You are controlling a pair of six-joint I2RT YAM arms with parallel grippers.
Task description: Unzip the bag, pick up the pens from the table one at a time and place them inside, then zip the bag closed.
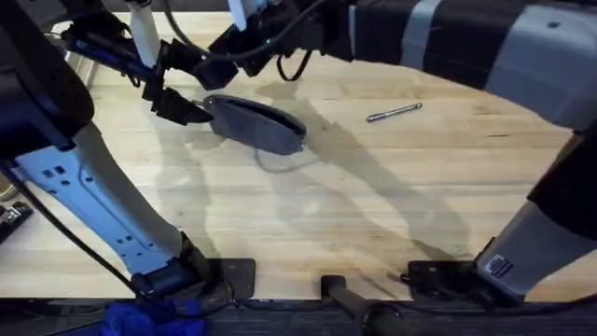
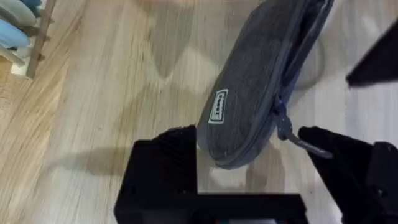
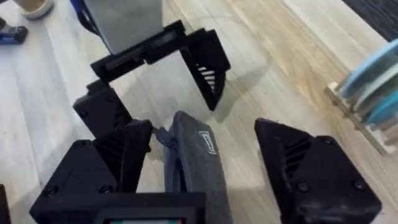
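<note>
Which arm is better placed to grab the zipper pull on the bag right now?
Probably left. The left claw is open around the bag's end, one finger beside the pull tab. The right claw is above and behind the same end.

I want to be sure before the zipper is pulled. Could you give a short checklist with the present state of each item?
1. Blue-grey fabric pouch lies flat on light wooden table: ok.
2. Zipper shut along its length: no, already open.
3. Small metal pull tab lies between the open left gripper fingers: ok, not pinched.
4. Right gripper open, above and behind the pouch end: ok.
5. Slim silver pen lies apart from pouch: ok.
</note>
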